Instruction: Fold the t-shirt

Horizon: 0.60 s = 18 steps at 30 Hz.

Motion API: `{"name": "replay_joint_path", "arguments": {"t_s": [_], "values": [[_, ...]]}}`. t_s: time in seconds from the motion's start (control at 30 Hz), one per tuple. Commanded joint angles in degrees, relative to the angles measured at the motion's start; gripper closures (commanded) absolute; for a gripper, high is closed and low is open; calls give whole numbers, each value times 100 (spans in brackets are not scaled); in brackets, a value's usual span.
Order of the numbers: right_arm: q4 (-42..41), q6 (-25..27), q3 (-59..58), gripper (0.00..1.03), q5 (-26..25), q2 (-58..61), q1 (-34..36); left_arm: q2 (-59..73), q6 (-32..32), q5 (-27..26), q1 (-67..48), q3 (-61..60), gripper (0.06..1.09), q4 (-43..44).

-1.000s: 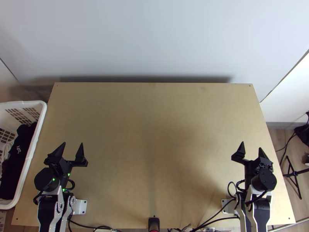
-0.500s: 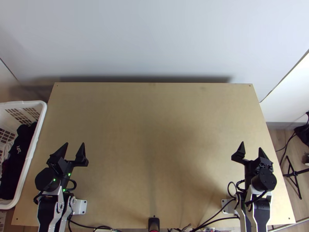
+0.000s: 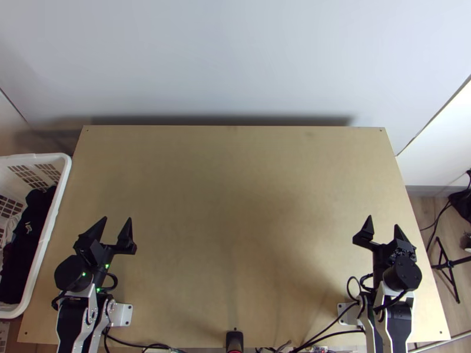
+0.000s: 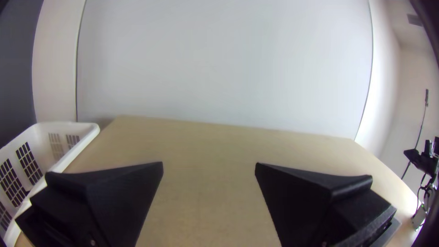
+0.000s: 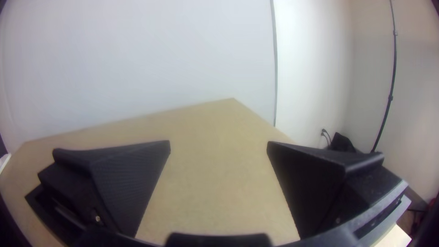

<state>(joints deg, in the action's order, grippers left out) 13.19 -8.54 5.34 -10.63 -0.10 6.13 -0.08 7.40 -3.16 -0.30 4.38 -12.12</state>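
Hanging over the table's (image 3: 235, 176) near left part, the left gripper (image 3: 118, 218) is holding its two flat black fingers wide apart, and the table surface is showing between them in its own wrist view. The right gripper (image 3: 383, 221) is hanging over the near right part, and its fingers are standing well apart too, with the table's surface showing between them in the right wrist view. Both grippers are pointing toward the far side, where a pale wall (image 3: 235, 59) is rising behind the table. At the table's left edge in the top view, a white basket (image 3: 62, 176) with slotted sides is holding black cloth (image 3: 20, 253), which is lying bunched and is bearing a small white mark. Whether this is the t-shirt, the pictures are not making clear. Beside it, inside the basket, some pale cloth (image 3: 10, 227) is lying. Past the table's right edge, a black stand (image 3: 450, 263) is standing on the wooden floor (image 3: 427, 219), and dark cables (image 3: 329, 325) are running along the table's near edge.
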Motion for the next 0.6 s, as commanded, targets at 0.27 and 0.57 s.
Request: {"name": "replay_joint_path", "arguments": {"t_s": [0.27, 0.57], "values": [[-1, 10, 2, 4, 0, 1, 2, 8, -248, 114, -14, 1, 11, -27], [-1, -228, 11, 5, 9, -8, -305, 34, -388, 122, -146, -8, 11, -54]]}}
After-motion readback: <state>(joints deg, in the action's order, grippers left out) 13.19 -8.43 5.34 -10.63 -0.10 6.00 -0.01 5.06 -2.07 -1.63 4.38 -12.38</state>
